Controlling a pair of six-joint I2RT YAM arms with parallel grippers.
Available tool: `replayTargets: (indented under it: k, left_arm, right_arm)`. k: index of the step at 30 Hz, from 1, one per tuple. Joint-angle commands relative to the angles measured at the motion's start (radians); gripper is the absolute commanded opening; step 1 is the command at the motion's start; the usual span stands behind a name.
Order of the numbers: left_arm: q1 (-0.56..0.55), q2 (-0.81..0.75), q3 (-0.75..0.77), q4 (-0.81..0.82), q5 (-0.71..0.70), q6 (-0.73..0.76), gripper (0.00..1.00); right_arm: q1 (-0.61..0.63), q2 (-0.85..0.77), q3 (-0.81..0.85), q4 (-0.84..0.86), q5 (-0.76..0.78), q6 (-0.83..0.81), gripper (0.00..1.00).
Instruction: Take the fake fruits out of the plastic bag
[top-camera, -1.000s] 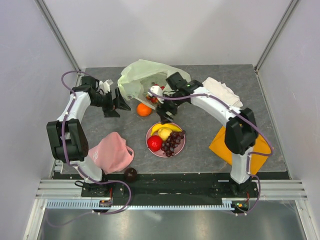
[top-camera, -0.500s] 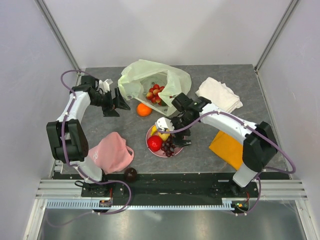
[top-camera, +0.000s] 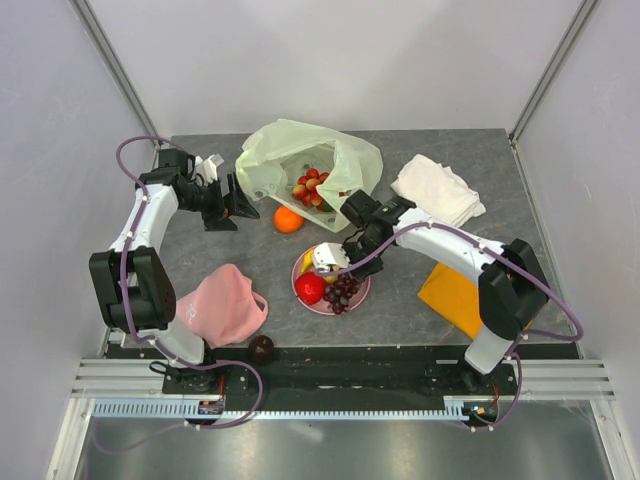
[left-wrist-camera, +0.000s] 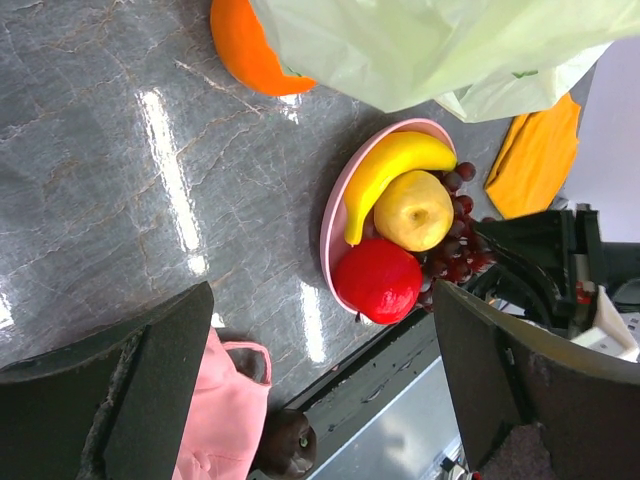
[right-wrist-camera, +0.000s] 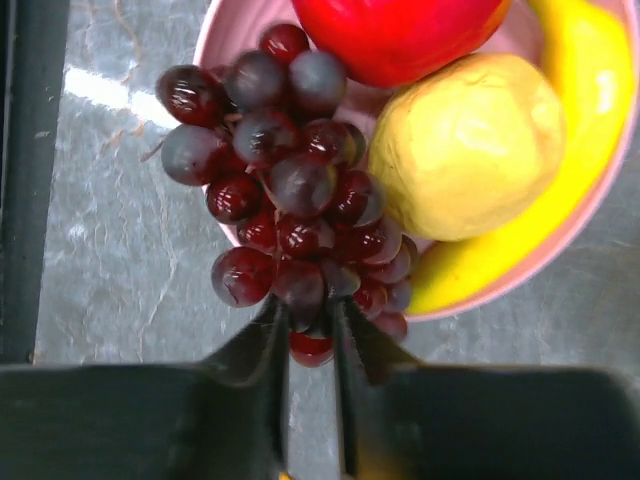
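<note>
Top external view: the berry cluster (top-camera: 312, 188) lies inside the bag (top-camera: 268, 150), farther from the right jaws, nearly together over grapes (top-camera: 345, 290) just before the bag, than from the wide-apart left jaws beside it.

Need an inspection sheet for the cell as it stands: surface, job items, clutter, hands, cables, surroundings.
Surface: grey stone-look tabletop, no spills seen.
Job's things: plastic bag open, berry cluster inside; orange on the table beside it; banana, apple, yellow pear-like fruit and grape bunch on the pink plate; plum at the near edge.
Clutter: pink cloth, white cloth, orange cloth.
Hands: left hand open, empty, left of the bag; right hand shut on the grape bunch's lowest grapes.
Cables: purple cable along each arm, no snag seen.
Surroundings: white walls, metal rail in front.
</note>
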Motion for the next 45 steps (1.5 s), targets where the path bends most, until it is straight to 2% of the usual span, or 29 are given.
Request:
replayTargets:
  k: [1, 2, 6, 9, 11, 14, 15, 17, 21, 24, 28, 30, 31, 33, 34, 35, 39, 41, 42, 43, 45]
  left_arm:
    - [0.003, -0.020, 0.007, -0.001, 0.012, 0.033, 0.97]
    - [0.001, -0.013, 0.010, -0.001, 0.016, 0.031, 0.96]
    - [0.003, 0.008, 0.021, 0.000, 0.036, 0.028, 0.96]
    - [0.003, 0.020, 0.033, 0.003, 0.042, 0.025, 0.96]
    - [0.003, 0.022, 0.041, 0.005, 0.044, 0.022, 0.96]
    - [0.003, 0.014, 0.045, 0.005, 0.039, 0.023, 0.96]
    - [0.001, 0.013, 0.045, 0.005, 0.038, 0.025, 0.96]
    - [0.003, 0.001, 0.041, 0.005, 0.027, 0.028, 0.96]
    - [0.003, -0.015, 0.030, 0.006, 0.022, 0.031, 0.96]
    - [0.001, -0.023, 0.022, 0.008, 0.019, 0.033, 0.96]
    - [0.003, -0.029, 0.013, 0.006, 0.016, 0.034, 0.96]
    - [0.003, -0.036, 0.012, 0.005, 0.015, 0.034, 0.96]
    - [0.001, -0.041, 0.008, 0.006, 0.016, 0.036, 0.96]
    - [0.003, -0.049, 0.002, 0.006, 0.016, 0.036, 0.96]
    - [0.003, -0.050, -0.004, 0.006, 0.016, 0.037, 0.96]
    - [0.001, -0.052, -0.008, 0.006, 0.016, 0.037, 0.96]
    - [0.003, -0.064, -0.015, 0.008, -0.004, 0.040, 0.96]
    - [0.004, -0.079, -0.010, 0.012, -0.014, 0.036, 0.96]
    - [0.009, -0.082, -0.002, 0.014, -0.022, 0.033, 0.96]
    - [0.012, -0.091, 0.001, 0.016, -0.025, 0.027, 0.96]
    - [0.019, -0.098, 0.019, 0.017, -0.036, 0.025, 0.96]
  right_arm:
    - [0.011, -0.120, 0.117, -0.173, -0.026, -0.081, 0.10]
    - [0.011, -0.136, 0.163, -0.204, -0.023, -0.089, 0.00]
    - [0.011, -0.187, 0.292, -0.285, -0.007, -0.108, 0.01]
    - [0.000, -0.162, 0.422, -0.279, -0.021, -0.060, 0.00]
    - [-0.015, -0.112, 0.526, -0.249, -0.053, 0.030, 0.00]
    - [-0.053, -0.038, 0.618, -0.092, -0.064, 0.222, 0.00]
    - [-0.069, -0.021, 0.630, 0.014, -0.053, 0.282, 0.00]
    - [-0.078, 0.032, 0.651, 0.116, -0.005, 0.389, 0.00]
    - [-0.090, 0.134, 0.665, 0.371, 0.074, 0.521, 0.00]
    - [-0.090, 0.236, 0.689, 0.477, 0.126, 0.601, 0.00]
    - [-0.092, 0.435, 0.777, 0.548, 0.215, 0.711, 0.00]
    - [-0.092, 0.483, 0.814, 0.569, 0.243, 0.742, 0.00]
    - [-0.093, 0.506, 0.805, 0.572, 0.243, 0.744, 0.04]
    - [-0.089, 0.513, 0.788, 0.574, 0.276, 0.744, 0.20]
    - [-0.089, 0.505, 0.757, 0.574, 0.287, 0.744, 0.38]
    - [-0.090, 0.494, 0.742, 0.574, 0.298, 0.744, 0.48]
    - [-0.092, 0.355, 0.677, 0.575, 0.257, 0.745, 0.70]
    - [-0.086, 0.298, 0.639, 0.575, 0.153, 0.738, 0.89]
    - [-0.083, 0.243, 0.622, 0.575, 0.117, 0.738, 0.94]
    - [-0.078, 0.217, 0.575, 0.577, 0.015, 0.736, 0.98]
    - [-0.060, 0.160, 0.518, 0.574, -0.084, 0.745, 0.98]
